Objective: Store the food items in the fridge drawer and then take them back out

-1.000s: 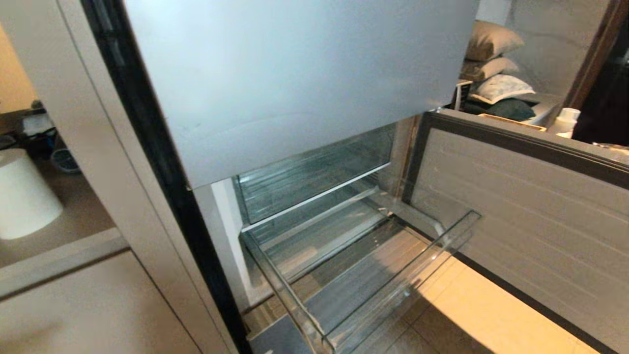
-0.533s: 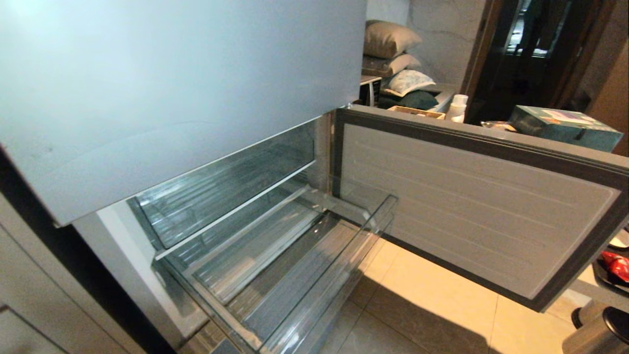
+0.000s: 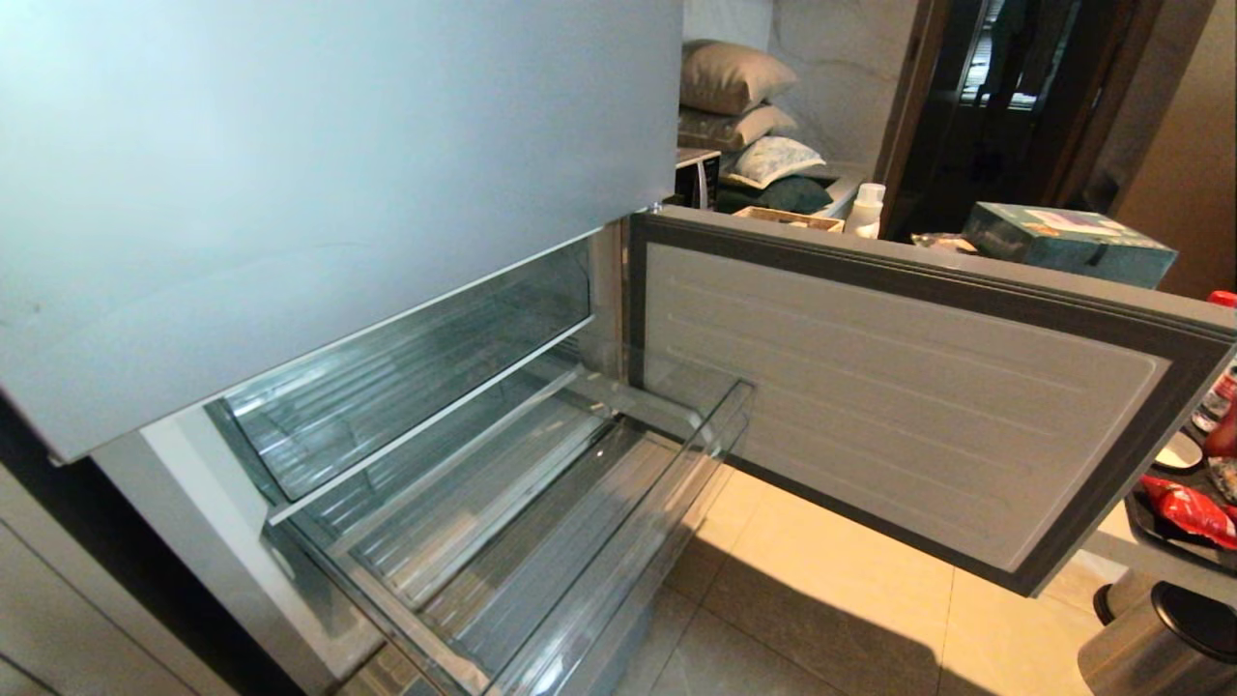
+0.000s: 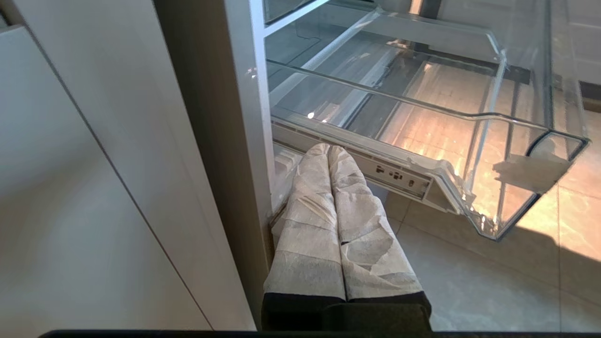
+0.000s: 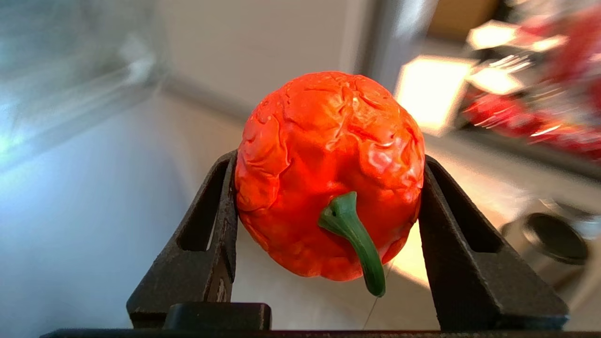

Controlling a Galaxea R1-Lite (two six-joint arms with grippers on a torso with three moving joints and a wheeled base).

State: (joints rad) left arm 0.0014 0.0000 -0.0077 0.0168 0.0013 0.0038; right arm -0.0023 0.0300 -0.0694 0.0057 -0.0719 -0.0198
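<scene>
Two clear drawers show in my head view, under the silver-blue fridge front panel (image 3: 319, 164). The lower one, the fridge drawer (image 3: 580, 570), is pulled out over the tiled floor (image 3: 831, 619), and I see nothing lying on its ribbed bottom. The upper bin (image 3: 406, 377) sits further back in the cabinet. The lower fridge door (image 3: 899, 406) stands swung open just beside the drawer's far end. Beyond the door's top edge I see a stack of pillows (image 3: 744, 106) and a teal box (image 3: 1063, 242). Past the door's free edge a red packet (image 3: 1189, 507) lies on a dark tray, with a round bin (image 3: 1160, 643) on the floor below it. Neither arm is in this view.

From my left wrist, the left hand (image 4: 328, 150) hangs low beside the fridge's side wall, its two padded fingers (image 4: 310, 211) pressed together with nothing between them. The fridge drawer (image 4: 530, 136) juts out just beyond the tips, its thick front lip clear of them.

From my right wrist, the right hand (image 5: 328, 206) stands about half spread and clamps the red pepper (image 5: 324, 155) between its two black fingers (image 5: 206, 234), one on each flank. The green stem (image 5: 352, 234) points back toward the camera. The pepper is in the air, outside the drawer; behind it everything is blurred.
</scene>
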